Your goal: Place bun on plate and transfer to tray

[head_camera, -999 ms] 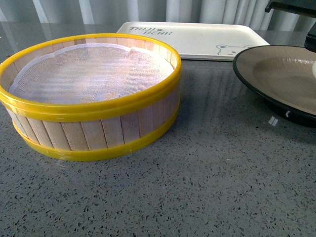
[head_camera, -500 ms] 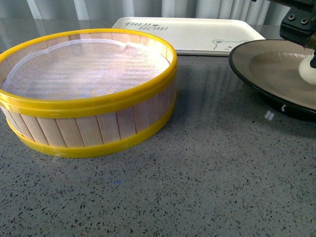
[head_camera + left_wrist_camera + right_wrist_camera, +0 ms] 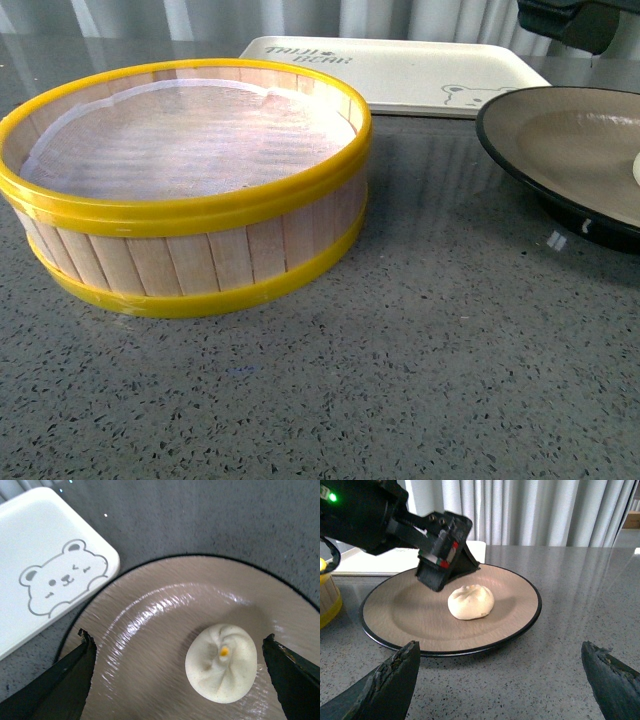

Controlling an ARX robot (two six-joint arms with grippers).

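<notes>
a: where was the bun (image 3: 221, 662)?
b: on the plate (image 3: 150, 630), resting on the tan inside a little off the middle. its pleated top faced up, with a small yellow spot at the twist. nothing was touching it.

a: and the left gripper (image 3: 177, 637)?
b: its jaws were wide apart and held nothing. it hung above the plate. in its own wrist view the 2 dark fingers (image 3: 65, 675) stood 1 on each side of the bun, well clear of it. the right wrist view showed it over the plate's far part, behind the bun.

a: the right gripper (image 3: 498, 647)?
b: also spread wide and empty. its 2 fingers (image 3: 385, 682) framed the grey speckled table (image 3: 560, 680) just in front of the plate's black rim, apart from the plate.

a: where did the tray (image 3: 400, 70) sit?
b: flat on the table, farther back than the plate. its bear-face corner came close to the plate's rim. i couldn't tell whether they touched.

a: anything else there?
b: 1 wooden basket (image 3: 185, 190) with yellow bands stood left of the plate in the front view, apart from it. a white cloth (image 3: 170, 140) lined its inside. that view caught only a sliver of the bun at its right edge. pale curtains (image 3: 530, 510) hung behind the table.
</notes>
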